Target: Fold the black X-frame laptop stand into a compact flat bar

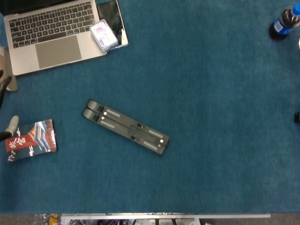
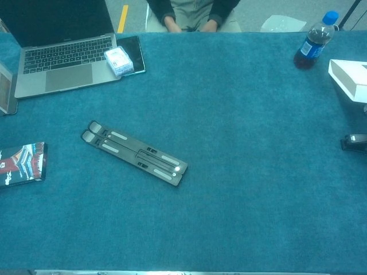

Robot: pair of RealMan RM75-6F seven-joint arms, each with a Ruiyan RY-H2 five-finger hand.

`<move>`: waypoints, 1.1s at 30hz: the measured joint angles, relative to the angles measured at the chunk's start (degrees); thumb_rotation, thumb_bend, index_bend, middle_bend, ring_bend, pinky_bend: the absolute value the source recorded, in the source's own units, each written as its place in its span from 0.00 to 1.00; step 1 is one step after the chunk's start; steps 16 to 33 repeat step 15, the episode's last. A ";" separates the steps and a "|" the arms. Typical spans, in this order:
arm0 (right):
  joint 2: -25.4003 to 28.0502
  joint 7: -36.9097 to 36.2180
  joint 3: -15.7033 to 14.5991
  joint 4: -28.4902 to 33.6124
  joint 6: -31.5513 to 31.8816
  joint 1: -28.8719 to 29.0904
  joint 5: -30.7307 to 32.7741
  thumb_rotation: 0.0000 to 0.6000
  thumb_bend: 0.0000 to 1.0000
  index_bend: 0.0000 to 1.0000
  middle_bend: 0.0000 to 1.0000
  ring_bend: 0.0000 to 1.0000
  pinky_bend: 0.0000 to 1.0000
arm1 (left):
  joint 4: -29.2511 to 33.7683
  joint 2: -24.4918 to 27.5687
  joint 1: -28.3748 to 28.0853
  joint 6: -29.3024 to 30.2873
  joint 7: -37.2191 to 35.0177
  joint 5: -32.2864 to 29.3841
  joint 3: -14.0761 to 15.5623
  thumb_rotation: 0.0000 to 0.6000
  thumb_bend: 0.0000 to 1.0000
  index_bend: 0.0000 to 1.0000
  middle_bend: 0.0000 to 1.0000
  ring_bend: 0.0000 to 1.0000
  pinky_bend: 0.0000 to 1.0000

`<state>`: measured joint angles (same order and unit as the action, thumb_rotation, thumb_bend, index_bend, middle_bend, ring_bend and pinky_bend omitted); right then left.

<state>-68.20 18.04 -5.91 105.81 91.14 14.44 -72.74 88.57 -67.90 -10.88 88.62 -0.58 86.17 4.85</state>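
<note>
The black laptop stand [image 1: 125, 126] lies folded into a flat bar on the teal table [image 1: 211, 93], running diagonally from upper left to lower right; the chest view shows the stand [image 2: 135, 152] left of centre. Nothing touches it. Only fingertips of my left hand [image 1: 6, 105] show at the left edge of the head view, spread apart and holding nothing, well left of the stand. My right hand is out of both views.
An open laptop [image 1: 49, 33] sits at the back left with a small card box [image 1: 103, 35] on a dark tablet [image 1: 114, 16]. A red booklet [image 1: 32, 139] lies at the left. At the right: a bottle [image 2: 312, 41], a white box [image 2: 348, 77], a black object [image 2: 355, 141].
</note>
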 measured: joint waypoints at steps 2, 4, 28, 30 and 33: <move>-0.17 0.43 -0.15 -0.27 0.72 -1.50 -0.56 1.00 0.00 0.00 0.07 0.00 0.11 | -0.30 -0.05 0.85 0.40 0.06 0.25 0.14 1.00 0.35 0.00 0.02 0.01 0.10; -0.19 0.78 -0.16 -0.37 0.89 -2.45 -0.83 1.00 0.00 0.00 0.07 0.00 0.11 | -0.63 -0.11 1.62 0.68 -0.16 0.43 0.18 1.00 0.35 0.00 0.02 0.01 0.10; 0.20 2.64 0.61 1.18 0.55 -5.79 -2.86 1.00 0.00 0.00 0.07 0.00 0.11 | -1.44 -0.12 2.84 -0.33 -1.10 0.89 -1.01 1.00 0.35 0.00 0.02 0.01 0.10; 0.20 2.64 0.61 1.18 0.55 -5.79 -2.86 1.00 0.00 0.00 0.07 0.00 0.11 | -1.44 -0.12 2.84 -0.33 -1.10 0.89 -1.01 1.00 0.35 0.00 0.02 0.01 0.10; 0.20 2.64 0.61 1.18 0.55 -5.79 -2.86 1.00 0.00 0.00 0.07 0.00 0.11 | -1.44 -0.12 2.84 -0.33 -1.10 0.89 -1.01 1.00 0.35 0.00 0.02 0.01 0.10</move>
